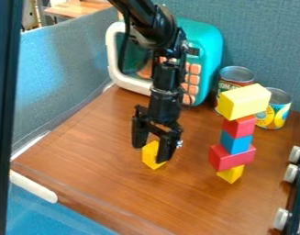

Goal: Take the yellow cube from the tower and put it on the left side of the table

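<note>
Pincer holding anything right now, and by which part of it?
Can't tell for sure. The pincer is around the upper part of the yellow block, but whether it actually grips it isn't clear.

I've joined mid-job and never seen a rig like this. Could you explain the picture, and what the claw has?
This single picture comes from a fixed camera looking down at a slant on a wooden table. The black machine entering from the top is a robot arm. At its claw is a yellow block; I can't tell whether it is firmly gripped. On the picture's right stands a block tower: from the bottom, yellow, red, blue, red, yellow. Farther back are a teal toy microwave and two cans.
</note>
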You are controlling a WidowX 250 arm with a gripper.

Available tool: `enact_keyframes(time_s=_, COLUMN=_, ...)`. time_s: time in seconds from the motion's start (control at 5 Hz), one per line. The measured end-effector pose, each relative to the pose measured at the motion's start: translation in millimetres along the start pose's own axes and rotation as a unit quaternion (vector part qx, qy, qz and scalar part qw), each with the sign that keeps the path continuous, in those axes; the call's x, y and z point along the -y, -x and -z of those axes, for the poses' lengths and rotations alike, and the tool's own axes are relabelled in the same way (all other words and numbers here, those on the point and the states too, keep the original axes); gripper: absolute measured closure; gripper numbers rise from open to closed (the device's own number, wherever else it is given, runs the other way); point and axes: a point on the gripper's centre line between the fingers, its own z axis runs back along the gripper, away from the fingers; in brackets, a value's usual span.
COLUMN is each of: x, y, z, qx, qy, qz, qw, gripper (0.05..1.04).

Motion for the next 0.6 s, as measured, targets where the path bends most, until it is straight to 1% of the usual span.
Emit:
enact_keyframes(time_s=0.2, x=-0.3, y=10.0, z=-45.3, qx=0.048, qy=-0.016, qz=-0.023, qw=0.9985, gripper=0.082)
enact_keyframes(time_s=0.4, x=-3.8, y=25.0, z=-82.7, qx=0.076, qy=-0.037, qz=-0.041, qw=0.9956, gripper=0.083)
enact_keyframes(time_s=0.6, x=-4.8, y=29.6, z=-88.3, qx=0.066, qy=-0.04, qz=-0.044, qw=0.996, gripper=0.083)
